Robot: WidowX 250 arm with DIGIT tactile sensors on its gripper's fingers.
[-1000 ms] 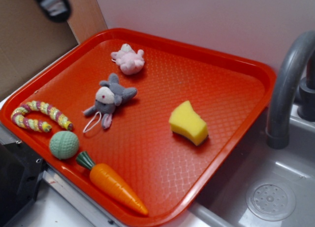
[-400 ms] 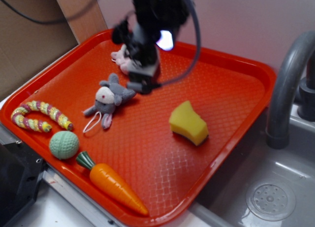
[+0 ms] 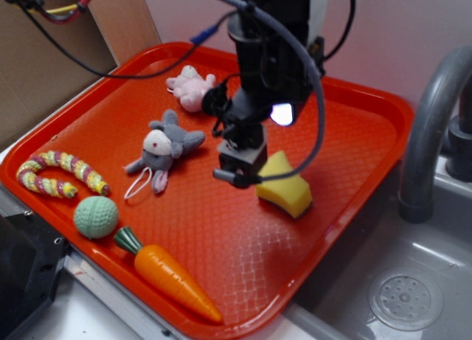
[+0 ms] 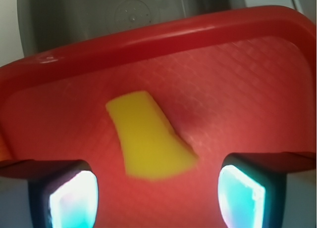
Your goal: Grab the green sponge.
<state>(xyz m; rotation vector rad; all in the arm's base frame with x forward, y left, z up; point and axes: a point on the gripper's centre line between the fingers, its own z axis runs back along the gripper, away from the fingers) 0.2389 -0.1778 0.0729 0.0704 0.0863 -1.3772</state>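
Since the earlier frame the black robot arm has come from beside the grey plush mouse down toward the chunky yellow foam sponge, and its pincer now hangs just at the sponge's left edge. The sponge lies on the red plastic tray, right of the mouse, near the grey sink faucet.

In the wrist view the pincer is wide open and holds nothing. The sponge lies between its two fingers, slightly ahead of them.
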